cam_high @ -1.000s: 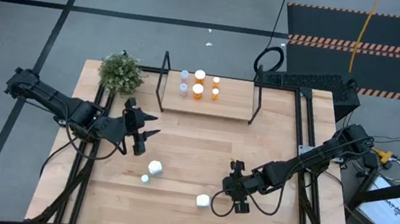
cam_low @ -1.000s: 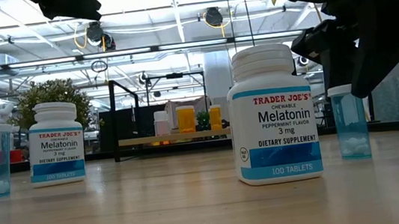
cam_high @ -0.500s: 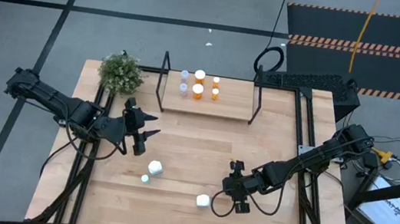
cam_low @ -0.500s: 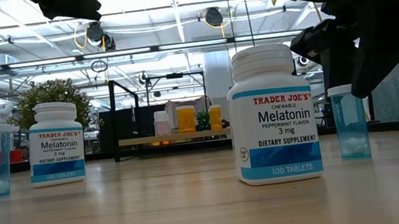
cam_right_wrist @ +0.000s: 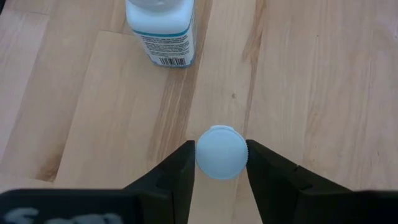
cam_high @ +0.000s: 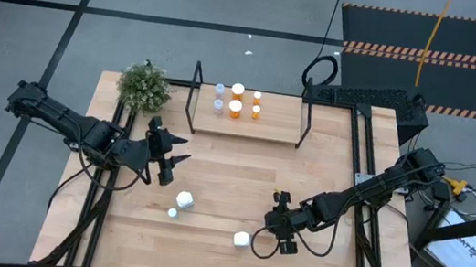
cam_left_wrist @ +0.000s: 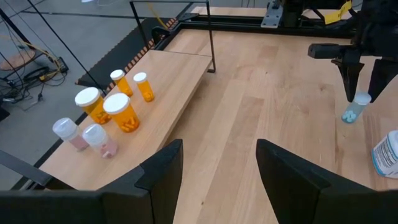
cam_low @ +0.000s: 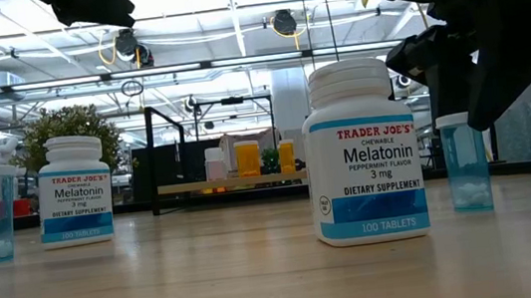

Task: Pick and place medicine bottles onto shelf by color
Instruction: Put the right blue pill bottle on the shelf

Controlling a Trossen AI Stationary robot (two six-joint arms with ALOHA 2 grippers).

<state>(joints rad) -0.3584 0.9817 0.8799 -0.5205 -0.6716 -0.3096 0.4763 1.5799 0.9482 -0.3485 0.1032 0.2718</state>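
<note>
A: Moved since the earlier frames?

B: Nothing. No shift at either arm, no shift at any bottle. Reads as a pause at the grasp, not a lift.

A: Left side first.

B: Left hand (cam_high: 169, 166): parked above the desk (cam_high: 233, 170), short of the shelf (cam_high: 266, 130). Fingers parted, holding nothing. Near it on the desk, untouched: first white bottle (cam_high: 184, 200), with a small blue bottle (cam_high: 172, 212) just beside.

A: Shelf?

B: Six bottles already placed. Clear bottles (cam_left_wrist: 81, 134) grouped at the left end in the high view, orange bottles (cam_left_wrist: 121, 112) next to them.

A: Right side?

B: Second white bottle (cam_high: 242, 239) standing just beside the right hand (cam_high: 282, 236). Right hand partly closed, one finger on each side of the cap of the pale blue bottle (cam_right_wrist: 221, 152). Touching it on both sides, as far as the right wrist view shows. Bottle upright, base on the desk in the low view. Not yet raised.

A: Meaning for the task?

B: Judged: grip set, lift due next, then a carry toward the clear group on the shelf. Three more bottles left on the desk after that.
</note>
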